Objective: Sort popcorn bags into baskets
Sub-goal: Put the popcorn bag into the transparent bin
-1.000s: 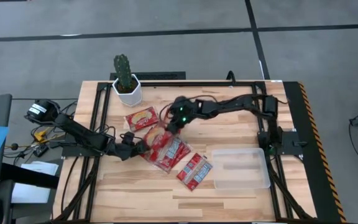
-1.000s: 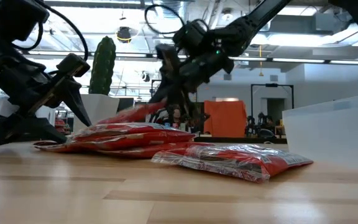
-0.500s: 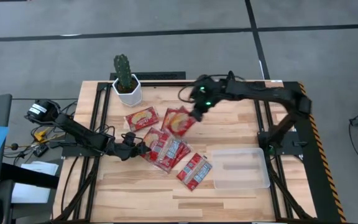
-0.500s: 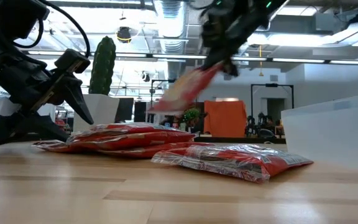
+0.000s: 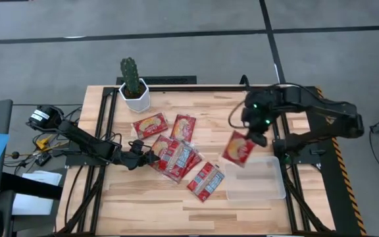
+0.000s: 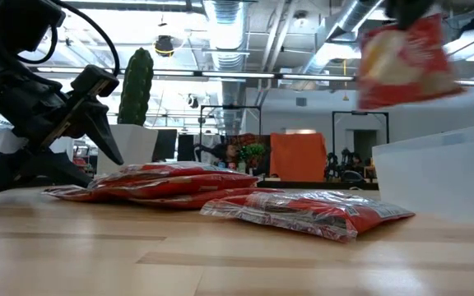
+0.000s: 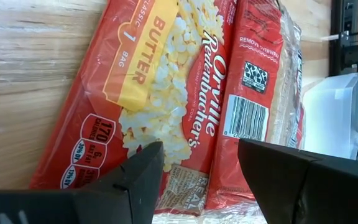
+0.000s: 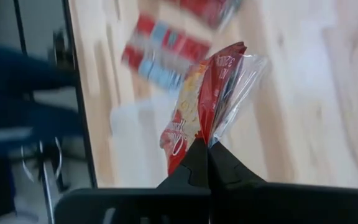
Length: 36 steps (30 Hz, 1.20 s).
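My right gripper is shut on one red popcorn bag and carries it in the air over the far left corner of the clear plastic basket. The low view shows this bag high above the basket wall. Several more red bags lie flat on the wood: one, another, an overlapping pile and one. My left gripper is open at the left end of the pile, its fingers astride a bag's end. My right gripper pinches the bag by one edge between its two shut fingers. The bag is lifted clear of the table and hangs tilted from the fingers. My left gripper stands low over the pile's end; whether it touches a bag I cannot tell.
A cactus in a white pot stands at the far left corner of the table. Black rails run along the left and right sides. Bare wood lies along the near edge.
My right gripper has risen from the pile and swung toward the table's right edge, staying shut on one bag. That bag came off the pile, was lifted clear and now hangs over the basket's far left corner. The other bags stayed put.
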Available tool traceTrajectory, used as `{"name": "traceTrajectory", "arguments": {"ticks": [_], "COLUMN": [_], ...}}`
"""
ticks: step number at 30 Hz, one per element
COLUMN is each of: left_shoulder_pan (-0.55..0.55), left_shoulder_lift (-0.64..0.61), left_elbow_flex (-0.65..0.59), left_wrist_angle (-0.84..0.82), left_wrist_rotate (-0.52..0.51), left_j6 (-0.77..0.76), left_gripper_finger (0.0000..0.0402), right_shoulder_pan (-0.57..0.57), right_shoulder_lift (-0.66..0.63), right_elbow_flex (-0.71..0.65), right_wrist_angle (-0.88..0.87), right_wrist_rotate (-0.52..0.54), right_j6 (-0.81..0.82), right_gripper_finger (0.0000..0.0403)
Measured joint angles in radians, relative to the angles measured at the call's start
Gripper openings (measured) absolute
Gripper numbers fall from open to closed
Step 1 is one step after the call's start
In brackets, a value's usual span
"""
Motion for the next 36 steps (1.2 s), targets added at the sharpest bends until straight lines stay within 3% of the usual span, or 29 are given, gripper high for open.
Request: {"name": "traceTrajectory", "arguments": {"ticks": [12, 36], "left_shoulder_pan": [0.000, 0.000], "left_shoulder_lift": [0.000, -0.001], "left_elbow_flex": [0.000, 0.000], "left_wrist_angle": [-0.006, -0.007], "left_wrist_rotate": [0.008, 0.015], "left_j6": [0.000, 0.009], "left_gripper_finger": [0.0203, 0.0203], "right_shoulder_pan": [0.237, 0.460], "right_shoulder_lift": [-0.015, -0.015], "right_elbow_flex": [-0.057, -0.346], "right_wrist_angle": [-0.227, -0.029], "right_wrist_rotate": [0.031, -0.023], "right_j6": [0.005, 0.079], "right_gripper_finger": [0.0000, 0.0005]}}
